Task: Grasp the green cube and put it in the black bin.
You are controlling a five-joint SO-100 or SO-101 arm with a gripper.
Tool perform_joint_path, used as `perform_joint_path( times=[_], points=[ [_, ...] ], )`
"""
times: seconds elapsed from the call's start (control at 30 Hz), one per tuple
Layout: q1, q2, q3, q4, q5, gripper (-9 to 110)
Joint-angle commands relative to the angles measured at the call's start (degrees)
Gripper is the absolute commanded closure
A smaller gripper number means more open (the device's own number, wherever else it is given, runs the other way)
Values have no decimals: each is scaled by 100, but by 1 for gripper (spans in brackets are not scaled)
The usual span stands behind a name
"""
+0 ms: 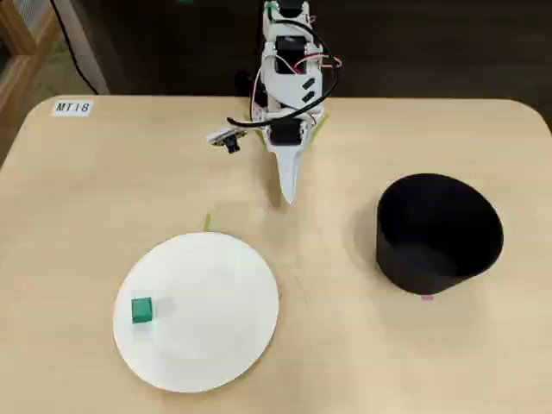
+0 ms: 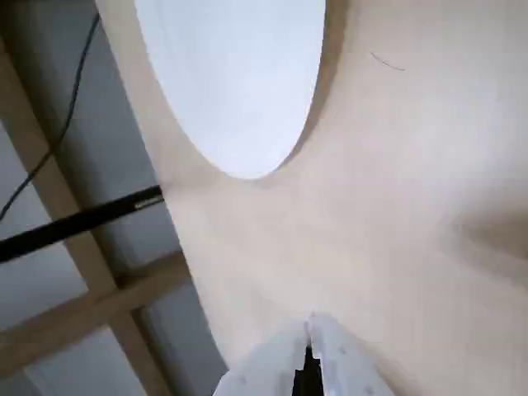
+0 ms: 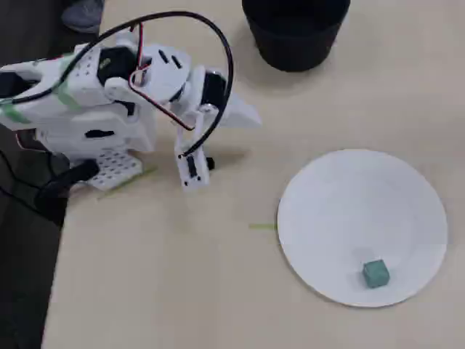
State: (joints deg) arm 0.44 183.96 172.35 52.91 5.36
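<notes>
A small green cube (image 1: 142,310) lies on the left part of a round white plate (image 1: 216,293) in a fixed view; in the other fixed view the cube (image 3: 375,273) sits near the plate's (image 3: 349,203) lower edge. The black bin (image 1: 438,233) stands upright to the right, and its base shows at the top of the other fixed view (image 3: 294,33). My white gripper (image 1: 288,195) is shut and empty, pointing down at the table near the arm's base, well away from cube and bin. In the wrist view the gripper (image 2: 310,330) is closed; the plate (image 2: 239,74) shows, the cube is out of view.
The tan table (image 1: 345,345) has rounded corners. A label "MT18" (image 1: 72,108) sits at its far left corner. A thin green strip (image 1: 207,222) lies by the plate's far rim. The arm's base (image 3: 80,116) stands at the table edge.
</notes>
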Motion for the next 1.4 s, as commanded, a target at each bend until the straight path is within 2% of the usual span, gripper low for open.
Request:
perform_joint_path(
  times=[0.0, 0.4, 0.47, 0.53, 0.67, 0.73, 0.83, 1.1, 1.37],
  points=[
    [26, -26, -53, -114, -62, 102],
    [-44, -26, -325, 123, -149, 102],
    [26, -79, -1441, 738, -211, 102],
    [220, -844, -3146, 1151, -193, 102],
    [439, -4263, -7523, 2856, -1178, 102],
    [870, -5335, -8569, 3226, -1714, 102],
    [1547, -6196, -8613, 3041, -2566, 102],
    [2092, -8183, -8578, 2312, -3990, 102],
    [2760, -9290, -8684, 1556, -4333, 102]
  ],
)
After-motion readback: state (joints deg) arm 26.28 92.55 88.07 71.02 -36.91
